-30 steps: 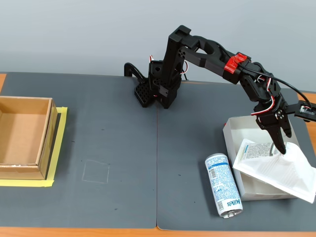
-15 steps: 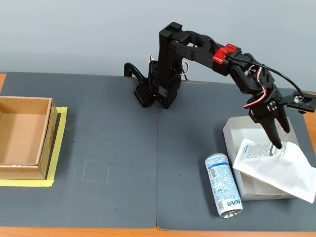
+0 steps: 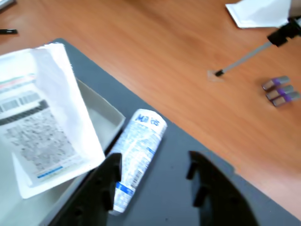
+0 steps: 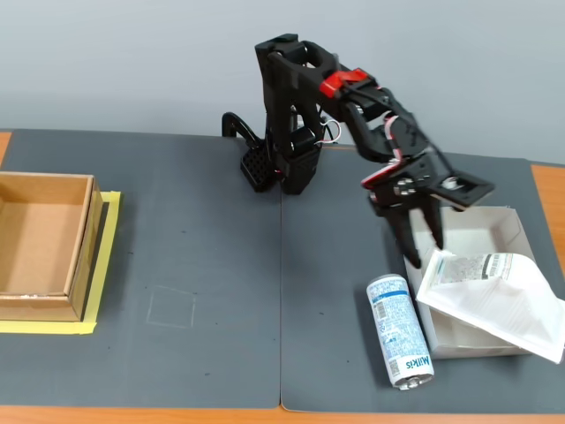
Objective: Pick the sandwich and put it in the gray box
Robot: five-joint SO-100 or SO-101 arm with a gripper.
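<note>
On the right side of the dark mat, in the fixed view, the sandwich lies across the gray box, with its printed label toward the far end; its wide end hangs over the near right wall of the box, so it is resting on the box more than lying flat inside it. My gripper is in the air above the mat, just to the left of the box, and it points at a slant, more level than down, with the two fingers spread apart; it holds nothing and touches nothing. In the wrist view I see my gripper from behind, the two dark fingers at the bottom edge with a clear gap between them, and under the gap is the drink can. The can lies on its side on the mat, just beside the right wall of the gray box as this view shows it, and in the fixed view the drink can lies between my fingers and the near edge of the mat. The sandwich fills the left part of the wrist view, label and barcode up. On the far left of the fixed view a brown cardboard box stands on yellow tape, well apart from everything else. My arm base stands at the back of the mat.
</note>
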